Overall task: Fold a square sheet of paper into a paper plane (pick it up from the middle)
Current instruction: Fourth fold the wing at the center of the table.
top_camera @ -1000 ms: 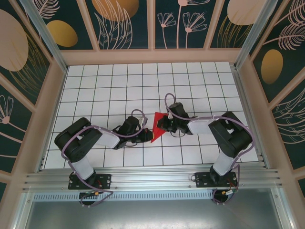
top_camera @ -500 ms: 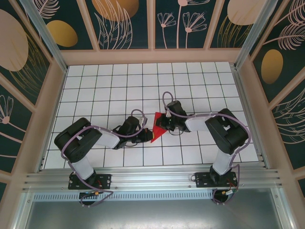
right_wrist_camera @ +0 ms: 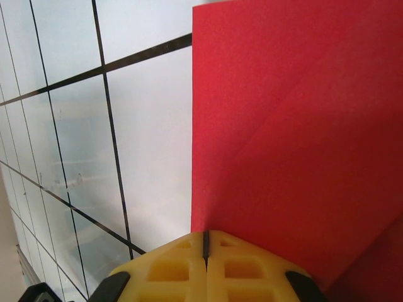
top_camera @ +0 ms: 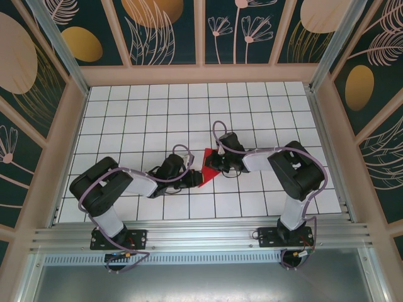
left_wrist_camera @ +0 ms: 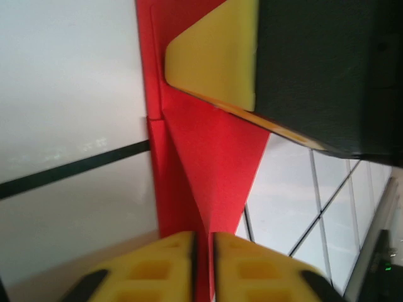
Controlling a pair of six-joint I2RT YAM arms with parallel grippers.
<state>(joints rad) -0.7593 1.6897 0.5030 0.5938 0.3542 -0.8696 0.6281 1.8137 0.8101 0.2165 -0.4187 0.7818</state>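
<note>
**Red wedge lies between two meeting pincers**

Closest to the left wrist camera, the left pincer (left_wrist_camera: 203,242) shows its yellow fingers a sliver apart. The square sheet of paper (left_wrist_camera: 208,170), now folded into a creased red wedge, runs into that slit. I cannot tell whether the pads are pressing on it. Past those tips the wedge lies flat on the white gridded surface (left_wrist_camera: 69,94). At its far end a yellow finger (left_wrist_camera: 214,56) of the right pincer rests on top of it.

In the right wrist view, the right pincer (right_wrist_camera: 205,242) is clenched, its tips meeting at the wedge's near edge. The red paper spreads ahead and to its right.

From above, the wedge (top_camera: 208,176) sits between the left pincer (top_camera: 196,179) and the right pincer (top_camera: 211,165).
</note>
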